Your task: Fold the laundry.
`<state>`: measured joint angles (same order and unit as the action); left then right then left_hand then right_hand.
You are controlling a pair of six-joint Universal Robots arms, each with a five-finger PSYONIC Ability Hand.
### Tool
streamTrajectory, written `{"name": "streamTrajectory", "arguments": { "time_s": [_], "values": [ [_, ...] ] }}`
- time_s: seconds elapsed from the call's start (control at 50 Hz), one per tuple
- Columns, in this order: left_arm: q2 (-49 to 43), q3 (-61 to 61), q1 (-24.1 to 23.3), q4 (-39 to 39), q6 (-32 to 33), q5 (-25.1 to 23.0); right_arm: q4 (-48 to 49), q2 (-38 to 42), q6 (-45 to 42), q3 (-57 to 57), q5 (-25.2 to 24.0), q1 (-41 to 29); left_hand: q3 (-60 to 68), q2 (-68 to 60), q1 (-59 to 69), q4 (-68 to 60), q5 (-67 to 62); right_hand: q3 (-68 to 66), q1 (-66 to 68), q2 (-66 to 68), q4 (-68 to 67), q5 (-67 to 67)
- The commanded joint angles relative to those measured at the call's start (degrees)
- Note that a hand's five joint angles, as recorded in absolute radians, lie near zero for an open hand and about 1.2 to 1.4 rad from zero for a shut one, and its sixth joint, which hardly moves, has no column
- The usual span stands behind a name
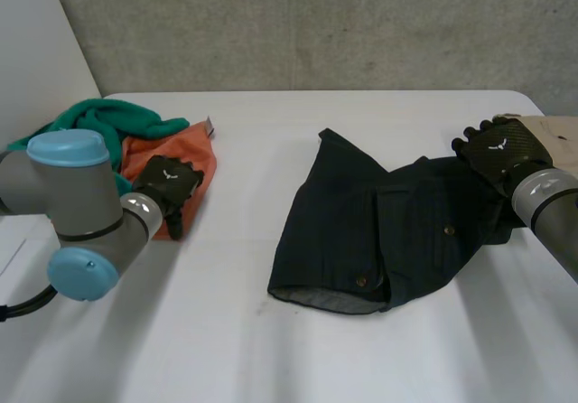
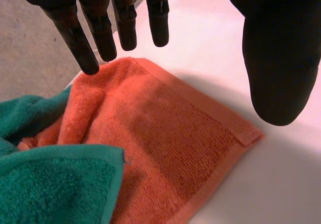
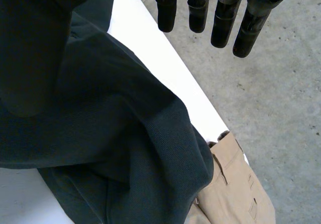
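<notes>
A dark garment (image 1: 379, 231) with buttons lies crumpled in the middle of the white table (image 1: 271, 358). My right hand (image 1: 501, 150) hovers at its right edge, fingers (image 3: 220, 18) straight and apart from the thumb, with the dark cloth (image 3: 125, 148) under the palm and nothing held. My left hand (image 1: 167, 186) is over an orange towel (image 1: 194, 164) at the table's left. Its fingers (image 2: 100, 28) are straight above the towel's (image 2: 160, 148) hemmed corner, without gripping it. A green towel (image 1: 108, 118) lies partly over the orange one.
A tan garment (image 1: 560, 132) lies at the table's far right edge, touching the dark garment beside my right hand; it is the tan cloth (image 3: 235, 194) below the dark fold. The green towel (image 2: 50, 184) overlaps the orange one. Grey floor (image 3: 281, 108) lies beyond the table edge.
</notes>
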<state>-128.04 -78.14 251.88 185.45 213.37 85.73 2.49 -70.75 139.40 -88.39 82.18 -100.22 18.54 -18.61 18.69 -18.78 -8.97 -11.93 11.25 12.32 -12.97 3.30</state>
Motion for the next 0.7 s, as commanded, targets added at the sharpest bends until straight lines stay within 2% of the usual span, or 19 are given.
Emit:
{"name": "streamTrajectory", "arguments": {
  "time_s": [0.02, 0.12, 0.22, 0.3, 0.42, 0.54, 0.66, 0.7],
  "values": [
    [1.2, -1.7, -0.1, 0.5, -0.3, -0.6, 0.3, -0.1, 0.8, -0.5, -0.1, -0.3, 3.6, -3.6, 3.5, -3.4, -3.2, 1.9, -1.3, -2.3, 3.0, -3.3],
    [5.4, -4.3, -1.9, 0.6, -4.6, -3.6, -0.1, -0.2, 1.5, 0.2, 0.2, -0.1, 0.9, -0.9, 0.8, -0.7, -0.5, 1.9, -1.3, -2.3, 3.0, -3.3],
    [9.1, -7.4, -5.9, 0.9, -9.5, -4.2, -1.9, -1.9, 2.7, 1.2, 0.0, -0.1, 1.1, -1.0, 0.9, -0.9, -0.7, 1.9, -1.3, -2.3, 3.0, -3.3],
    [11.3, -8.9, -10.3, 2.2, -11.7, -3.8, -9.9, -8.4, 7.5, 2.8, -1.0, -2.3, 1.3, -1.2, 1.1, -1.0, -0.8, 1.9, -1.3, -2.3, 3.0, -3.3],
    [10.8, -8.5, -16.6, 5.5, -12.9, -3.8, -19.3, -8.7, 9.2, 2.7, -6.4, -6.0, 1.6, -1.5, 1.4, -1.4, -1.2, 1.9, -1.3, -2.3, 3.0, -3.3],
    [6.2, -7.1, -22.7, 7.5, -12.0, -3.8, -14.2, -6.1, 9.1, -1.1, -7.4, -6.7, 1.8, -1.7, 1.6, -1.5, -1.3, 1.9, -1.3, -2.3, 3.0, -3.3],
    [-0.9, -2.6, -24.9, 8.0, -11.7, -3.3, -9.8, -5.4, 8.5, -4.8, -6.4, -6.8, 5.1, -5.1, 5.0, -4.9, -4.7, 1.9, -1.3, -2.3, 3.0, -3.3],
    [-3.0, -1.0, -24.9, 8.0, -11.0, -3.0, -8.9, -5.2, 8.5, -6.4, -6.2, -6.8, 12.5, -12.4, 12.4, -12.3, -12.1, 1.9, -1.3, -2.3, 3.0, -3.3]
  ]
}}
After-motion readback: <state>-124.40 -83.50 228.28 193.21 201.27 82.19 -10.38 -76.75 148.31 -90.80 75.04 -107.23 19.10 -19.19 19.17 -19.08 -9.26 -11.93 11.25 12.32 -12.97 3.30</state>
